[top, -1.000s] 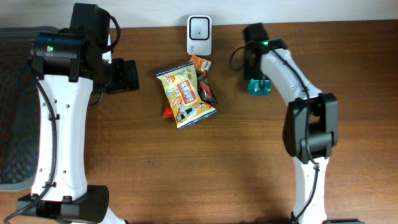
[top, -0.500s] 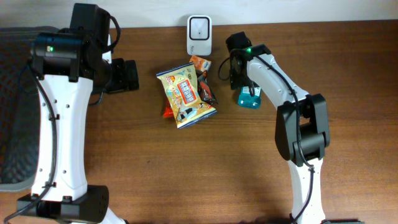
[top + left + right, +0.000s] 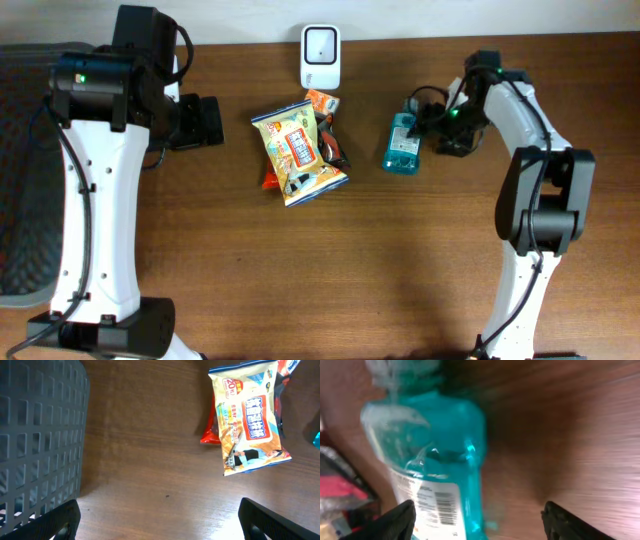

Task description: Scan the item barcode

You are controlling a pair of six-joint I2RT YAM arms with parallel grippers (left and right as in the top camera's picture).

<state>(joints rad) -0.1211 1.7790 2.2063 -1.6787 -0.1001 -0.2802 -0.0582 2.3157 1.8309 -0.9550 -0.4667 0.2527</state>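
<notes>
Black right pincer (image 3: pixel 477 515): released; you have its two fingers spread wide, with nothing clamped between them.
Teal bottle (image 3: pixel 432 445): lies flat on the wooden table (image 3: pixel 560 435), neck pointing away from the wrist camera. Its body fills the camera-left half of the gap between the fingers.
Camera-left finger (image 3: pixel 397 520): overlaps the bottle's lower body in the wrist view; you cannot tell whether they touch.
Camera-right finger (image 3: pixel 565 520): stands apart from the bottle, over bare wood.
Barcode (image 3: pixel 447 505): printed on the bottle's white label, facing up, just beside the camera-left finger.
Seen from overhead: the bottle lies just beside the right pincer, on the side toward the middle of the table.
White scanner (image 3: pixel 320 55): stands at the table's back edge, well apart from the bottle, toward the left arm's side.
Yellow snack bag (image 3: pixel 300 152): lies between the bottle and the left arm, near the bottle but not touching it.
Small packets: an orange packet (image 3: pixel 322 100), a dark wrapper (image 3: pixel 334 150) and a red packet (image 3: pixel 268 180) sit tucked around the bag.
Left pincer (image 3: pixel 160 522): released, fingers wide apart, holding nothing, hovering over bare wood.
Black mesh basket (image 3: pixel 40 435): sits at the left edge, beside the left pincer.
</notes>
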